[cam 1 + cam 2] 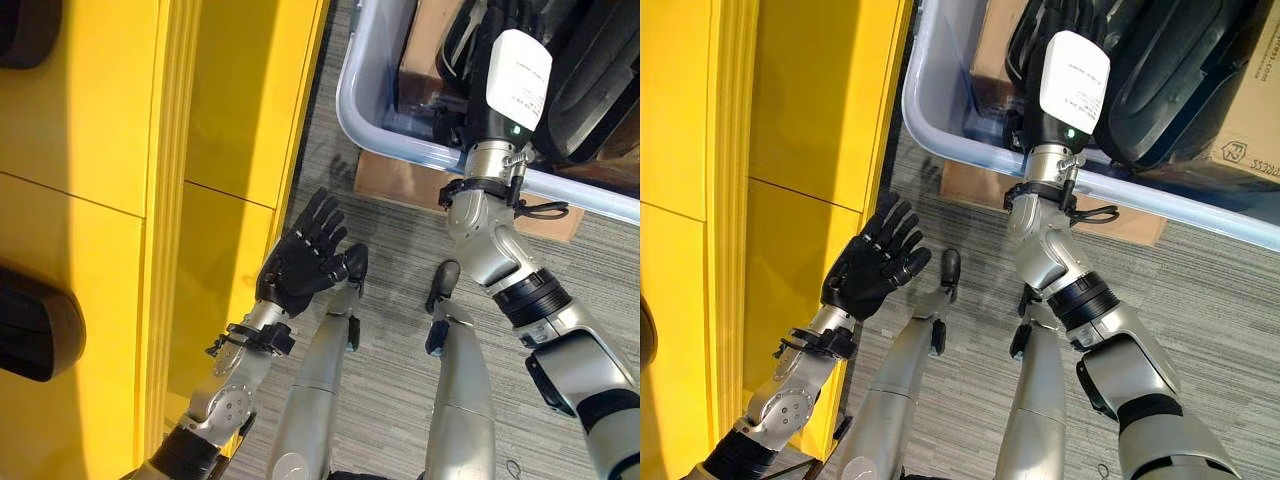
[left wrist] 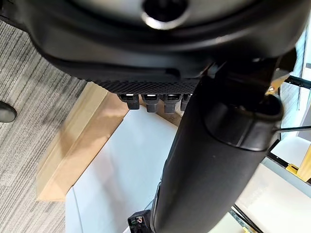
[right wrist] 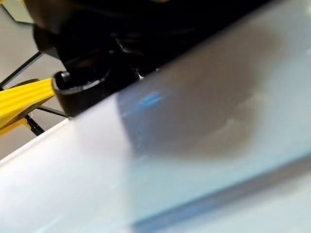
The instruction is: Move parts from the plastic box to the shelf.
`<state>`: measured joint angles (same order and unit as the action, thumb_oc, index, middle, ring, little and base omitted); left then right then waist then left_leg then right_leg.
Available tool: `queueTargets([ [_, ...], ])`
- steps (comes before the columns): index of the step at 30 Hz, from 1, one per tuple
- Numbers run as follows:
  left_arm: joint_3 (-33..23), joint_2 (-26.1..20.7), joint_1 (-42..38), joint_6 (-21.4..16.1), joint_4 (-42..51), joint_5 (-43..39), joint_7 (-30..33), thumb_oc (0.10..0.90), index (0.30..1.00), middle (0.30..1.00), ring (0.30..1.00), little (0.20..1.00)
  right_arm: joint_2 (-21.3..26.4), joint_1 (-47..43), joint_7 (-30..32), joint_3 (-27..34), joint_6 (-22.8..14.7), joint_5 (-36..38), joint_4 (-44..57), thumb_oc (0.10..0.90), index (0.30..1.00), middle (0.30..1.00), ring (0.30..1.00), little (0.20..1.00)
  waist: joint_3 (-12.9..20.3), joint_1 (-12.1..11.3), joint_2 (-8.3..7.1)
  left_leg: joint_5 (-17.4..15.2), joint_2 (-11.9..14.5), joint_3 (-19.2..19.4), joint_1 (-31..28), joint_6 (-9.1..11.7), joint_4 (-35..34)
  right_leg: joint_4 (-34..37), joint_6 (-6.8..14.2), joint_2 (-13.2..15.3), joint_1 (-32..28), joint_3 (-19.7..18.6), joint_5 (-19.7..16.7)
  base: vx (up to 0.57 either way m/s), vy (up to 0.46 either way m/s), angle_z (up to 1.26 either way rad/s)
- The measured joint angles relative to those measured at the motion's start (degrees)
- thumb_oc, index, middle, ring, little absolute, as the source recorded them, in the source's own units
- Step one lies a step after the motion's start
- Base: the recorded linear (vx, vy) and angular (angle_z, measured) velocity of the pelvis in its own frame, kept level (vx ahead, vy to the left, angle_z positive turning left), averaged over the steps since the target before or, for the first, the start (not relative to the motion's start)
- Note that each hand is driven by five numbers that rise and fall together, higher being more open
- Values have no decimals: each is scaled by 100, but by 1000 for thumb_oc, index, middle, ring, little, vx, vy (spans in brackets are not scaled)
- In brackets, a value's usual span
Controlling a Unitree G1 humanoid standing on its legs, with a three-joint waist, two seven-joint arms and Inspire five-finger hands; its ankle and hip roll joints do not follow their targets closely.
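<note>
A translucent pale-blue plastic box (image 1: 940, 130) with a rounded rim sits on a cardboard box, holding large black moulded plastic parts (image 1: 1185, 70). A tall yellow metal shelf (image 1: 130, 150) stands just beside it.

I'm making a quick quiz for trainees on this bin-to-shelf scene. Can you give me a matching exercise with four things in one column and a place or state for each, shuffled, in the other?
Things:
1. left hand
2. right hand
3. plastic box
4. yellow shelf

Places or states:
A. reaching down inside the box, among the black parts
B. standing along the robot's left side
C. open, fingers spread, above the carpet beside the shelf
D. pale grey, resting on a cardboard box ahead of the robot

Pairs: 1-C, 2-A, 3-D, 4-B
</note>
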<state>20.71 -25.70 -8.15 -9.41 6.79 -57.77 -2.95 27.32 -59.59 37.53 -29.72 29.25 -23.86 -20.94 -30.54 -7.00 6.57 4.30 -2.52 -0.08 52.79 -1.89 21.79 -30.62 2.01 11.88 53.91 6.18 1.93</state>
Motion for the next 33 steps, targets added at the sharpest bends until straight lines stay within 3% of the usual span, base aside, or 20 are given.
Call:
queueTargets([
  [17,213,-9,42,109,36,11,28,900,1000,1000,1000,1000,-225,-929,121,-100,-188,1175,-1572,900,1000,1000,1000,1000,105,-78,21,-66,-40,-75,245,50,232,-371,1,65,292,7,135,13,-9,2],
  [18,227,-9,41,128,35,11,28,900,1000,1000,1000,1000,-219,-941,125,-99,-227,1283,-1578,863,948,948,948,948,107,-79,25,-66,-40,-76,248,51,234,-376,-1,65,296,7,134,0,0,0],
  [19,227,-9,37,146,35,11,29,900,1000,1000,1000,1000,-219,-944,121,-99,-250,1287,-1589,716,742,742,742,742,109,-79,27,-65,-40,-76,250,51,235,-375,-2,64,297,7,133,0,0,0],
  [20,227,-9,37,158,35,11,29,900,1000,1000,1000,1000,-219,-944,119,-99,-289,1286,-1598,424,333,333,333,333,116,-78,37,-65,-40,-75,257,51,238,-374,-3,64,302,7,132,0,0,0],
  [21,227,-9,37,162,36,11,29,900,1000,1000,1000,1000,-214,-960,118,-100,-303,1286,-1600,400,300,300,300,300,126,-78,48,-65,-40,-76,266,51,241,-374,-3,65,308,7,132,0,0,0],
  [33,231,-5,27,183,51,3,31,900,1000,1000,1000,1000,-194,-1216,508,-285,-589,1268,-2053,400,300,300,300,300,246,-102,126,-66,-43,-72,339,50,283,-380,-15,69,364,7,122,0,0,0],
])
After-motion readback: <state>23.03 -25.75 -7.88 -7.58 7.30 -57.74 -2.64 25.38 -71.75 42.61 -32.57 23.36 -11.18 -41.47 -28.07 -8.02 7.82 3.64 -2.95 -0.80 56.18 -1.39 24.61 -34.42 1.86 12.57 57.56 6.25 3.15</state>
